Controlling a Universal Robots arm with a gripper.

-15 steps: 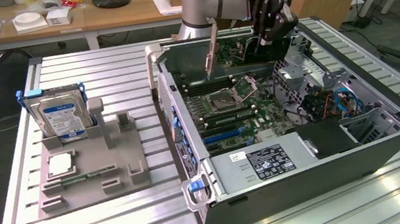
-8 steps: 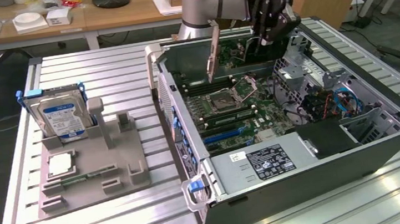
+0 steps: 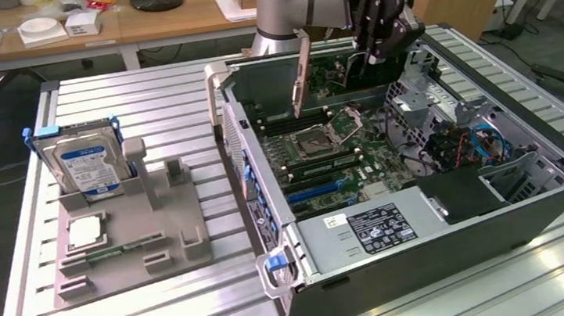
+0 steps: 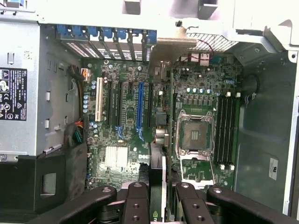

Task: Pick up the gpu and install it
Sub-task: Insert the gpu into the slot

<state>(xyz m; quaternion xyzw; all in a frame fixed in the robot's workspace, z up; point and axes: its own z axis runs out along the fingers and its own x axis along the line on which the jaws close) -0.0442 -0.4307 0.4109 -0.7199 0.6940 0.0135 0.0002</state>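
The gpu [image 3: 334, 72] hangs edge-down over the open computer case [image 3: 539, 209], its metal end bracket [image 3: 301, 77] pointing towards the case's rear wall. My gripper [image 3: 372, 56] is shut on the card's other end, above the motherboard [image 3: 328, 149]. In the wrist view the gpu [image 4: 158, 163] shows edge-on between my two fingers [image 4: 136, 203], and its bracket [image 4: 170, 45] sits near the row of rear slot covers. The card hangs above the board between the blue expansion slot [image 4: 139, 109] and the processor socket [image 4: 194, 133], apart from both.
A grey fixture [image 3: 166, 249] on the exterior view's left holds an upright hard drive [image 3: 89, 166], a processor chip [image 3: 88, 232] and a memory stick [image 3: 114, 254]. The power supply [image 3: 373, 227] fills the case's near end. Cables and a drive cage [image 3: 459, 143] crowd the exterior view's right side.
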